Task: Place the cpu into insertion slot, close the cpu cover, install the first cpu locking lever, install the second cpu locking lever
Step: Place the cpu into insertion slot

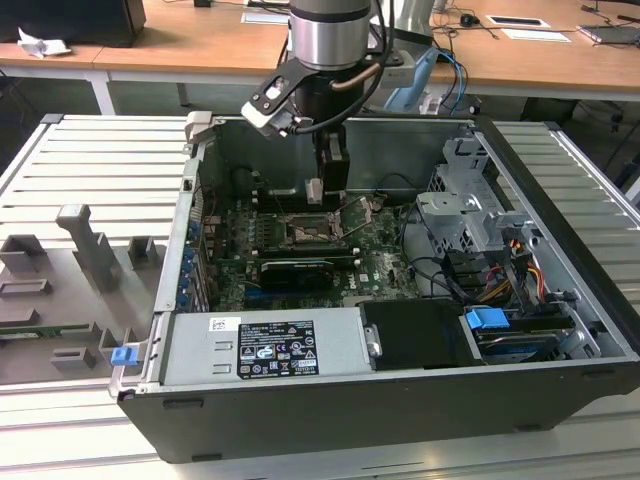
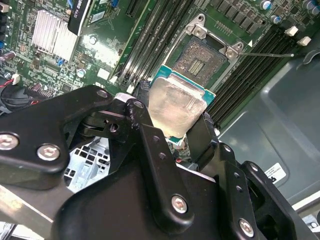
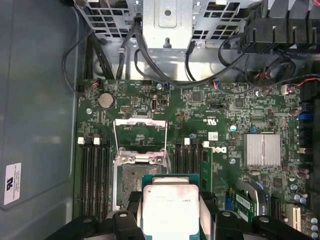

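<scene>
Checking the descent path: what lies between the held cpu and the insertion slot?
Nothing. In the second wrist view the cpu, gripped by the end effector, hangs clear of the open insertion slot; the stretch between them is bare.

I see silvery green-edged cpu (image 3: 170, 212) held aloft near insertion slot (image 3: 134, 177), its dark pin field exposed; cpu cover (image 3: 140, 122) hinged open

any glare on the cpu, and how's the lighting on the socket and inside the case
second wrist view: soft sheen across the cpu face; first wrist view: the cpu face nearly washed white, the insertion slot dark with no glare; exterior view: the case interior dimmer than the bright ribbed table around it.
</scene>
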`<state>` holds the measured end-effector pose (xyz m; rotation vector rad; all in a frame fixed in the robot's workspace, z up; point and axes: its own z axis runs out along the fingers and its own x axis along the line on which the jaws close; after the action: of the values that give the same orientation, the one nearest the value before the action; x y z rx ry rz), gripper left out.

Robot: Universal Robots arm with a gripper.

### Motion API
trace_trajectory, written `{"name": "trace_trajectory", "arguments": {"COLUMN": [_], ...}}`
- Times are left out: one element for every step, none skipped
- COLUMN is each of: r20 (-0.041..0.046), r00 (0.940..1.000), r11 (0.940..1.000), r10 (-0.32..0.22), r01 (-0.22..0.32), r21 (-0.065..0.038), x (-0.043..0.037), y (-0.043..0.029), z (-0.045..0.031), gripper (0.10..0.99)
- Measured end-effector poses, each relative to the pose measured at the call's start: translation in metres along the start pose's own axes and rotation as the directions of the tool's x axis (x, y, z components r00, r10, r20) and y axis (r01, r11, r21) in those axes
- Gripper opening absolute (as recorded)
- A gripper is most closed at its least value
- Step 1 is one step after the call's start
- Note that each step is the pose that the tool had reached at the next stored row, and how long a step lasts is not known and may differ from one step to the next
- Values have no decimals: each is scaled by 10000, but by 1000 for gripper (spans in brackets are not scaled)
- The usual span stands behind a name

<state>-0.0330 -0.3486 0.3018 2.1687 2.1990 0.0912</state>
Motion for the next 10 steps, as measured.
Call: {"name": "trace_trajectory", "arguments": {"r20": [0, 1, 2, -1, -1, 0, 0, 0, 1, 0], "r00": [10000, 10000, 10000, 10000, 10000, 10000, 10000, 10000, 10000, 10000], "r11": [10000, 10000, 10000, 10000, 10000, 10000, 10000, 10000, 10000, 10000], "r10": [0, 1, 2, 1, -1, -1, 0, 0, 0, 0], "r01": [0, -1, -2, -1, 1, 1, 0, 0, 0, 0], "r21": [0, 0, 3, 4, 5, 6, 6, 6, 7, 8], "x": [0, 3, 8, 11, 14, 14, 14, 14, 14, 14], "y": [-1, -3, -4, -4, -5, -6, -8, -8, -9, -10], "z": [12, 31, 45, 56, 71, 88, 102, 110, 120, 125], "gripper": [541, 541, 541, 541, 541, 541, 541, 541, 541, 541]}}
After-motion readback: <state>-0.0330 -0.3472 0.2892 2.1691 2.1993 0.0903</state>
